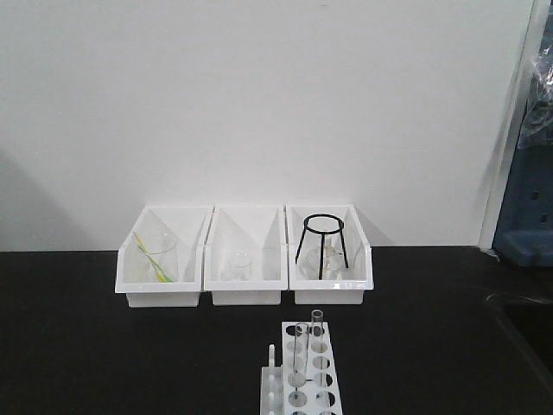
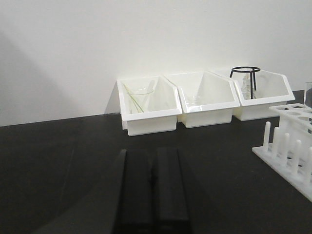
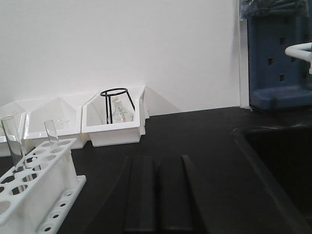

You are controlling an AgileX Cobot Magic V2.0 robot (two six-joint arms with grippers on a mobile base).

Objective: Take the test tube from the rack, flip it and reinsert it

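Standing upright in the small white plastic rack (image 1: 308, 372) on the black table (image 1: 104, 346), the slim clear glass test tube (image 1: 317, 333) looks light, slippery and fragile, so we would pinch its exposed upper part gently; our left gripper (image 2: 152, 168) and right gripper (image 3: 157, 175) rest closed and empty.

Two test tubes (image 1: 309, 346) stood upright in the rack (image 1: 311, 385) on the black bench (image 1: 86, 346), before three white bins (image 1: 245, 256).

rack (image 1: 304, 380) cut off at bottom edge
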